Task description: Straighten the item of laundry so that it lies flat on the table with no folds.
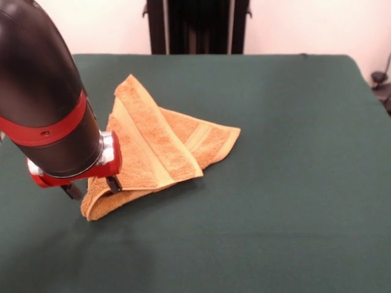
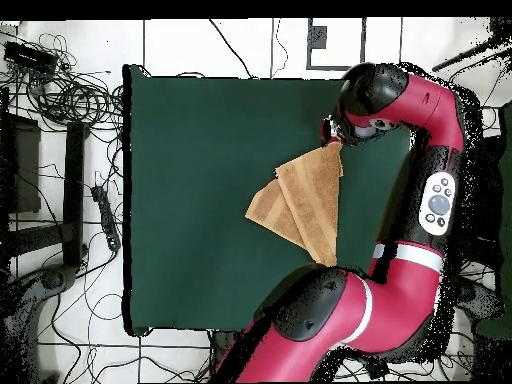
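We see the gripper [image 1: 91, 187] low at the towel's [image 1: 160, 148] near-left corner, its open fingers a little above the cloth, not pinching it. The towel lies folded on the table [image 1: 287, 183], left of centre.

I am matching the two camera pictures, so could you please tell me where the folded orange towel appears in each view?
Front view: the towel lies left of centre on the green table, its lower left corner at the hand.
Overhead view: the towel lies right of centre on the table, its upper tip at the hand.
Shared landmark: the towel corner beside the hand.
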